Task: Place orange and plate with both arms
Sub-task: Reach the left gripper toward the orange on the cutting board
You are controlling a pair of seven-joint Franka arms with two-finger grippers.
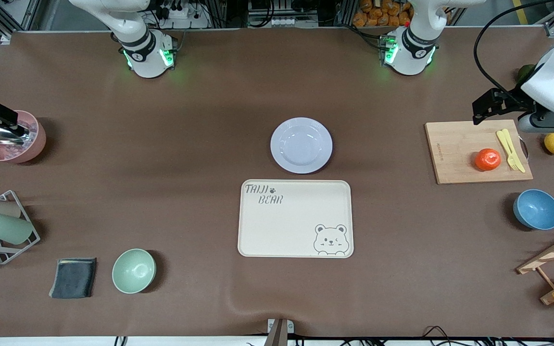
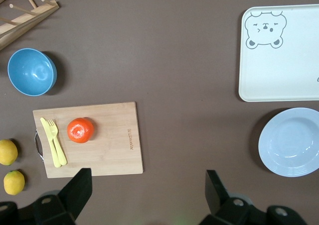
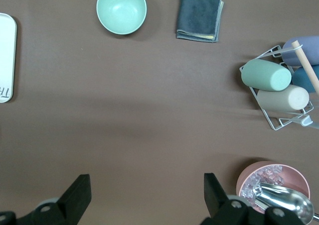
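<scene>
The right gripper point(image 3: 144, 197) hangs with jaws wide over bare brown cloth by the pink ice bowl point(image 1: 13, 137). The smooth round plate point(image 1: 301, 145) sits at the tray's point(image 1: 296, 218) twelve o'clock. The glossy orange point(image 1: 487, 159) rests on the wooden board point(image 1: 459, 149) — the left gripper point(image 2: 147, 195), jaws wide, hovers at its twelve o'clock edge.

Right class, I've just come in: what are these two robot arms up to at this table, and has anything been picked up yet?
Nothing is held yet. The orange sits on the cutting board beside a yellow fork and knife. The left gripper hangs open above the table beside that board. The plate lies empty beside the bear tray, farther from the front camera. The right gripper is open too, up over the table by the pink ice bucket.
</scene>
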